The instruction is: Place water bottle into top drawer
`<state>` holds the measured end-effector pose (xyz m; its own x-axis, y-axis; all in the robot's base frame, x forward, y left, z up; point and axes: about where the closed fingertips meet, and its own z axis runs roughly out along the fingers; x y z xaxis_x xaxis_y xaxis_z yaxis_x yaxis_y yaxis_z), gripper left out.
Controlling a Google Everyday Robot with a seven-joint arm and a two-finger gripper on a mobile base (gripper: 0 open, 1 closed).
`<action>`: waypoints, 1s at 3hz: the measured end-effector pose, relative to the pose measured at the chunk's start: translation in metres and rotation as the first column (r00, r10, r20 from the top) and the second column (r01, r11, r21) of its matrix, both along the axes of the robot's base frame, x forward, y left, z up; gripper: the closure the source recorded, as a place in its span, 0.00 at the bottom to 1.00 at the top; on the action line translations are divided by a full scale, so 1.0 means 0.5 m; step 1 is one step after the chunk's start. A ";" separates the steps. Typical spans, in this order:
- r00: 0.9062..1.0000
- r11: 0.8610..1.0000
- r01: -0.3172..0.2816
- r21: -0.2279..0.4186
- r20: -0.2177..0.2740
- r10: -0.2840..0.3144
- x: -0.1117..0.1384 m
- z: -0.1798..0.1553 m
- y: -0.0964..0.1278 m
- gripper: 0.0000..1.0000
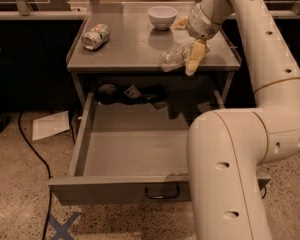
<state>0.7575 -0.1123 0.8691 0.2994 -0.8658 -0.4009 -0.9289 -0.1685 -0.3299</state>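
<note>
**Task status: not complete.**

- The drawer (81, 149) stood pulled well out beneath the surface (130, 51), with its front panel and loop handle (162, 192) toward the camera. Opening was therefore judged done.
- The visible part of the drawer floor was bare grey metal. A few dark items (132, 93) lay at the rear, under the edge of the surface.
- A can (96, 36) lay on its side at the left of the surface.
- A bowl (162, 17) stood at centre rear.
- The bottle (173, 58) lay on its side near the front right edge of the surface, directly above the open drawer and not yet inside it.
- Remaining steps, as judged: secure the bottle, lift it clear of the edge, lower it into the drawer and release it.

**Arm pose.**

- The gripper (191, 66) pointed downward at the right end of the bottle, touching or just beside it.
- It was open, not clamped on the bottle.
- The wrist sloped up and to the right from the gripper.
- The arm (270, 44) then ran down the right side to an elbow.
- A thick lower segment filled the right foreground and hid the front right corner of the drawer.
</note>
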 end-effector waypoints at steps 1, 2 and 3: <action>1.000 1.000 -0.008 -0.012 -0.014 0.008 0.001 -0.019 0.000 0.00; 1.000 1.000 -0.011 -0.018 -0.026 0.010 0.002 -0.034 -0.003 0.00; 0.999 0.999 -0.014 -0.035 -0.030 0.013 0.004 -0.043 -0.001 0.00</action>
<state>0.7597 -0.1130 0.8477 0.2999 -0.8754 -0.3792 -0.9356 -0.1923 -0.2960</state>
